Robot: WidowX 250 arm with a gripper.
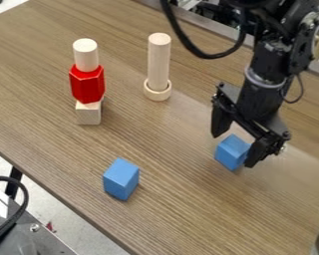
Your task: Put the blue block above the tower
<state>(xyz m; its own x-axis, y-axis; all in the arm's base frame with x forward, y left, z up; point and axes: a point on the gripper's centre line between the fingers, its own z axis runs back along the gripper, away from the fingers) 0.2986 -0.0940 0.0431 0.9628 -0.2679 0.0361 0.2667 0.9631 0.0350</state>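
Camera view: a wood-grain table [182,214] runs across the frame from upper left to lower right, set for a block-stacking job. At upper right, a black robot arm [272,64] hangs over the work, its gripper [233,149] right of center with the two fingers spread wide and nothing clasped between them. At upper left stands a three-piece tower: a pale block [88,114] at the base, a red six-sided piece [87,85] in the middle and a pale cylinder [85,54] upright on top. Beside it, at upper center, a slim pale rod [159,60] rises from a round ring [157,94]. Right of center, one blue block [230,153] sits on the tabletop at the fingertips, partly covered by the nearer finger. A second blue block [121,180], at lower left of center, lies well apart from the arm.

The step in hand appears to be the pickup, with the block at the gripper the likely pick and the three-piece stack the likely destination. The next move calls for centering the fingers around the block, lowering if needed, and closing on its sides before any lift. The carry to upper left would then need height enough to clear the rod and the cylinder's small round top.
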